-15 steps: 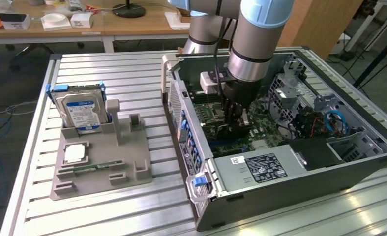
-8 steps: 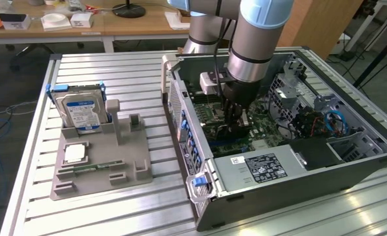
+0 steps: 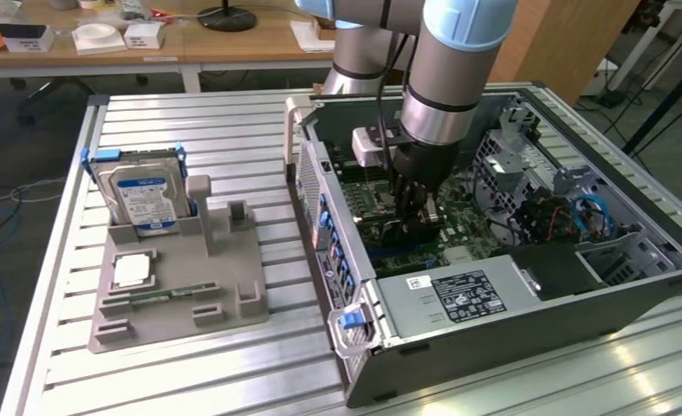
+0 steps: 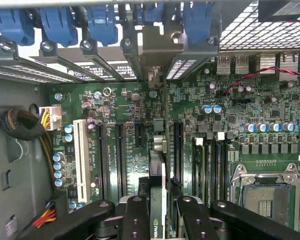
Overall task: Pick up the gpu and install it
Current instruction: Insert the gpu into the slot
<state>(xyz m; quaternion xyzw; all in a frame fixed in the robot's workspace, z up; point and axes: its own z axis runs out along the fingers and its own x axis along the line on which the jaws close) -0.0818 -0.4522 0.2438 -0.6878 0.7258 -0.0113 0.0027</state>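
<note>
The black two-fingered gripper (image 4: 158,202) is clamped on the thin dark-green gpu card (image 4: 158,172), held edge-on over the green motherboard's (image 4: 230,115) long black slots inside the open grey computer case (image 3: 491,364). Seating it well likely needs its edge parallel to one slot, bracket toward the rear openings, pressed straight.

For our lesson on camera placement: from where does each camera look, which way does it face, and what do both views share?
Exterior view: sits high off the arm, looks down on the table and open computer case; the arm shows.
Wrist view: rides on the wrist, looks past the gripper at the motherboard; its black fingers show.
Shared: the motherboard and the gpu clamped in the gripper.
</note>
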